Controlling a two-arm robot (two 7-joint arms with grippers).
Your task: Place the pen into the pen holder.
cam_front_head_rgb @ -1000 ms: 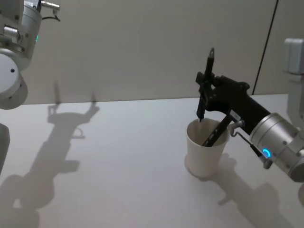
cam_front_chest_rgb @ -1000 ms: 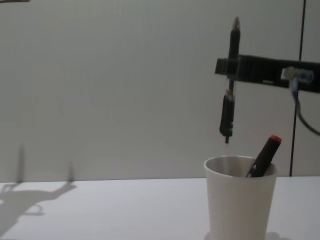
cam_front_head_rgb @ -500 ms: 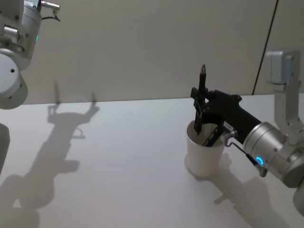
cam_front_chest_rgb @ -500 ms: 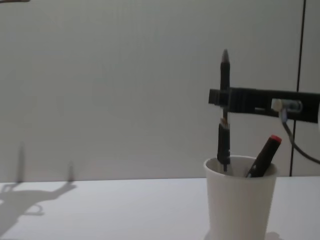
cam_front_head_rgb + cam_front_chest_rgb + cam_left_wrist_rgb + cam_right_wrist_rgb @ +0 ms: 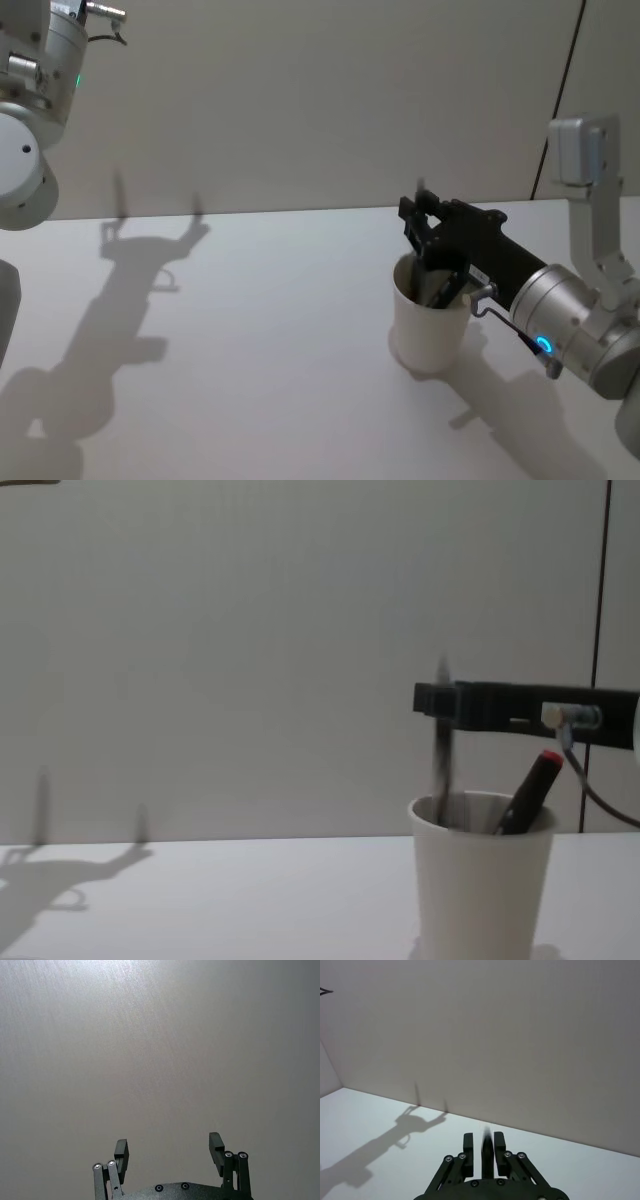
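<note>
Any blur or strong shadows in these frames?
Chest view: the pen is a motion-blurred streak above the cup, beside a sharp red-capped marker. Right wrist view: pen smeared between the right gripper fingers. Head view: hard arm shadows on the table.

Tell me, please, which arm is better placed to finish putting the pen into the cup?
The right, probably. The right gripper sits directly above the pen holder, with the pen blurred and partly inside its rim. The left gripper is open, raised far to the left side.
</note>
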